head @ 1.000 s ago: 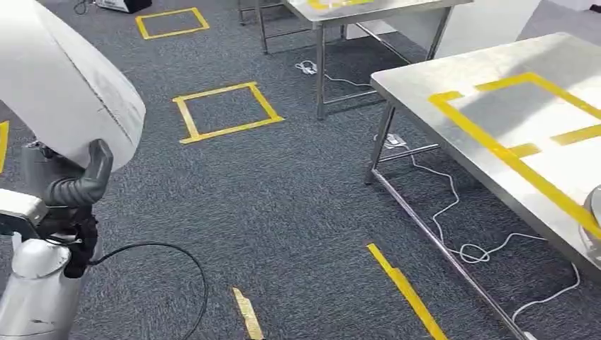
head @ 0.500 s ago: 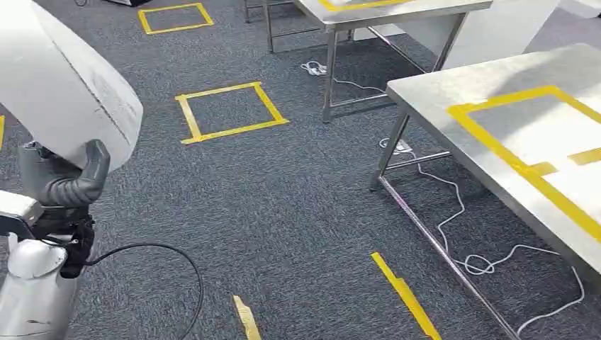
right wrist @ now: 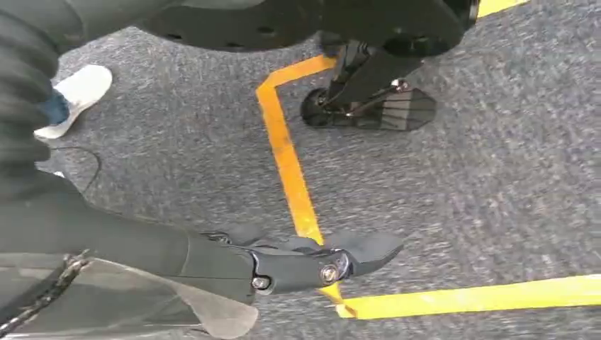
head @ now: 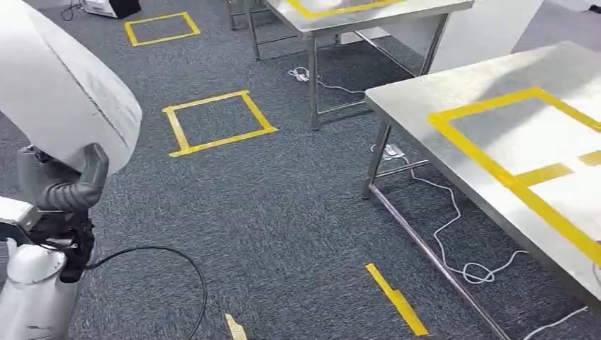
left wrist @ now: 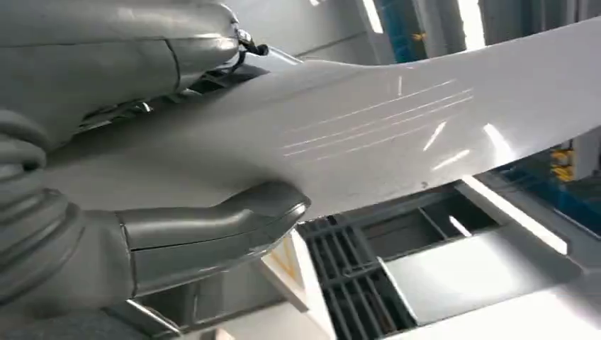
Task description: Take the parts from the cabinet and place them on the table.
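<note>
Currently the left hand (head: 67,185) is gripping a large, pale grey curved sheet-metal part (head: 64,92), thumb (left wrist: 212,230) pressed against one face and the other fingers hidden behind it. The part is rising up and away from the hand at the robot's left side. The steel tabletop marked with yellow tape (head: 453,92) is lying well off to the right and forward, across grey carpet (head: 283,212). The right hand (right wrist: 283,265) is hanging over the floor, fingers loosely extended and holding nothing, so the robot probably needs to turn right.

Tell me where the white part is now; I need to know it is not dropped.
In the head view the white part is at far left, above the carpet, held by the left hand, away from the steel table at right.
</note>
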Motion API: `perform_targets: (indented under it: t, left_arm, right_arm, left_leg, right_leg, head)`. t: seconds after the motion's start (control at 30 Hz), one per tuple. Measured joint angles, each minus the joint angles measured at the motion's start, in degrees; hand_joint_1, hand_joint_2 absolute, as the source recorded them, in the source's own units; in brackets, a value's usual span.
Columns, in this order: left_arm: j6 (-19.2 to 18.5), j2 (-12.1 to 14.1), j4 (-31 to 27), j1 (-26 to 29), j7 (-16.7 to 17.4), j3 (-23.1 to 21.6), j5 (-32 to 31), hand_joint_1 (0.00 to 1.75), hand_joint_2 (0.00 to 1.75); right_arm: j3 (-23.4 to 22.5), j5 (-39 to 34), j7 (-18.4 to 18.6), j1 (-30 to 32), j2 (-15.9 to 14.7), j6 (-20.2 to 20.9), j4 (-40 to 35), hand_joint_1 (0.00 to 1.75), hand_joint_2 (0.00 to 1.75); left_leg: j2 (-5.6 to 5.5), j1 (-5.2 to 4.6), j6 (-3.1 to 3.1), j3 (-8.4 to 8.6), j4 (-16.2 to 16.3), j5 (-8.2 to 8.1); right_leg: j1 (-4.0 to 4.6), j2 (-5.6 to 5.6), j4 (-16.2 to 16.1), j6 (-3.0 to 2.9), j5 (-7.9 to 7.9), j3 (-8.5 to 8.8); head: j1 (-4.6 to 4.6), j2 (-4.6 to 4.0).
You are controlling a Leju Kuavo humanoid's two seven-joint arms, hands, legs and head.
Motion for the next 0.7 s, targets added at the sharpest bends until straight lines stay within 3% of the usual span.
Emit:
perform_targets:
  t: [0.03, 0.07, 0.1, 0.13, 0.2, 0.23, 0.27, 0.37, 0.4, 0.43, 0.47, 0.53, 0.6, 0.63, 0.7]
  left_arm:
    - [-0.2, 0.0, 0.0, 0.0, 0.0, 0.0, 0.0, 1.75, 1.75]
    - [-0.3, 0.0, 0.0, 0.0, 0.0, 0.0, 0.0, 1.75, 1.75]
    - [-0.4, 0.0, 0.0, 0.0, 0.0, 0.1, 0.0, 1.75, 1.75]
    - [-0.5, 0.0, -0.1, 0.1, 0.0, 0.1, 0.0, 1.75, 1.75]
    - [-0.7, 0.0, -0.2, 0.1, 0.0, 0.1, 0.1, 1.75, 1.75]
    - [-0.7, 0.0, -0.3, 0.1, 0.0, 0.1, 0.1, 1.75, 1.75]
    - [-0.7, 0.0, -0.3, 0.0, -0.1, 0.1, 0.1, 1.75, 1.75]
    - [-1.1, 0.0, -0.3, -0.1, -0.1, 0.1, 0.1, 1.75, 1.75]
    - [-1.4, -0.1, -0.3, 0.0, -0.2, 0.1, 0.0, 1.75, 1.75]
    - [-1.4, -0.1, -0.3, 0.1, -0.4, 0.1, -0.1, 1.75, 1.75]
    - [-1.4, -0.2, -0.3, 0.2, -0.6, 0.1, -0.4, 1.75, 1.75]
    - [-1.4, -0.2, -0.3, 0.2, -0.9, 0.1, -0.7, 1.75, 1.75]
    - [-1.4, -0.2, -0.3, 0.1, -1.1, 0.1, -0.9, 1.75, 1.75]
    - [-1.4, -0.2, -0.3, 0.1, -1.1, 0.1, -1.0, 1.75, 1.75]
    - [-1.4, -0.2, -0.3, 0.2, -1.1, 0.1, -1.0, 1.75, 1.75]
  right_arm:
    - [0.0, 0.0, 0.0, 0.0, 0.0, 0.0, 0.0, 0.00, 1.75]
    - [0.0, 0.0, 0.0, 0.1, 0.0, 0.0, 0.0, 0.00, 1.75]
    - [0.0, 0.1, -0.1, 0.0, 0.1, 0.1, 0.0, 0.00, 1.75]
    - [0.0, 0.1, -0.1, 0.0, 0.1, 0.1, 0.0, 0.00, 1.75]
    - [0.0, 0.1, -0.2, 0.0, 0.1, 0.0, 0.0, 0.00, 1.75]
    - [0.0, 0.1, -0.3, -0.1, 0.0, 0.0, -0.1, 0.00, 1.75]
    - [0.0, 0.2, -0.6, -0.1, 0.0, 0.0, -0.1, 0.00, 1.75]
    - [0.0, 0.2, -0.8, -0.2, 0.0, 0.0, -0.1, 0.00, 1.75]
    - [0.0, 0.3, -0.9, -0.1, 0.0, 0.0, -0.1, 0.00, 1.75]
    - [0.0, 0.3, -0.9, 0.0, 0.0, 0.0, -0.1, 0.00, 1.75]
    - [0.0, 0.4, -0.9, 0.0, 0.0, 0.0, -0.1, 0.00, 1.75]
    - [0.0, 0.5, -0.9, -0.1, -0.2, 0.0, -0.1, 0.00, 1.75]
    - [0.0, 0.5, -0.9, -0.2, -0.2, 0.0, -0.1, 0.00, 1.75]
    - [0.0, 0.5, -0.9, -0.3, -0.2, 0.0, -0.1, 0.00, 1.75]
    - [0.0, 0.5, -1.0, -0.1, -0.2, 0.3, -0.1, 0.00, 1.75]
  left_leg:
    - [0.00, -0.36, 0.49, 0.94, -4.4, 4.20]
    - [-0.02, -0.79, 0.86, 0.81, -7.8, 7.74]
    - [-0.04, -1.14, 1.12, 0.93, -8.0, 5.80]
    - [-0.08, -1.18, 1.36, 1.05, -8.0, 6.61]
    - [-0.19, -1.19, 1.85, 1.33, -8.5, 6.26]
    - [-0.12, -0.59, 1.97, 2.25, -9.6, 6.40]
    - [-0.05, -0.66, 2.09, 2.95, -10.2, 6.27]
    - [0.02, -0.58, 2.56, 3.46, -10.1, 5.39]
    - [-0.01, -0.57, 2.61, 3.63, -10.1, 5.08]
    - [-0.10, -0.55, 2.55, 3.93, -10.1, 4.77]
    - [-0.18, -0.50, 2.45, 4.39, -10.1, 4.39]
    - [-0.22, -0.39, 2.05, 5.70, -9.8, 3.36]
    - [-0.27, -0.69, 1.41, 5.87, -9.3, 2.70]
    - [-0.24, -0.66, 1.29, 5.67, -9.3, 2.79]
    - [-0.15, -0.49, 0.94, 5.80, -9.5, 2.71]
  right_leg:
    - [-0.01, 0.06, 0.0, 0.06, -0.57, 0.76]
    - [0.04, 0.16, 0.0, 0.20, -0.98, 1.07]
    - [0.10, 0.41, 0.1, 0.69, -1.42, 1.00]
    - [0.11, 0.30, 0.2, 1.17, -1.95, 0.79]
    - [0.10, 0.21, -0.6, 1.70, -2.27, 0.85]
    - [0.18, 0.15, -0.6, 1.97, -2.98, 1.24]
    - [0.26, -0.08, 0.7, 2.23, -3.78, 0.92]
    - [-0.12, -0.12, 13.2, 2.90, -8.39, -6.83]
    - [-0.19, -0.12, 16.1, 3.14, -8.52, -9.32]
    - [-0.28, -0.15, 16.1, 3.31, -6.98, -10.42]
    - [-0.39, -0.19, 13.8, 3.42, -4.27, -10.19]
    - [-0.57, -0.34, 4.1, 3.39, 2.89, -6.94]
    - [-0.31, -0.35, 0.9, 3.02, 3.00, -4.80]
    - [-0.26, -0.38, 0.9, 2.39, 2.66, -4.82]
    - [-0.02, -0.20, 0.8, 1.95, 2.54, -4.84]
  head:
    - [0.00, 0.00]
    - [-0.09, 0.00]
    - [-0.20, 0.00]
    - [-0.46, 0.00]
    - [-0.52, 0.00]
    - [-0.41, 0.00]
    - [-0.35, 0.00]
    - [-0.37, 0.00]
    - [-0.37, 0.00]
    - [-0.28, 0.00]
    - [-0.35, 0.00]
    - [-0.33, 0.00]
    - [-0.33, 0.00]
    - [-0.33, 0.00]
    - [-0.31, 0.00]
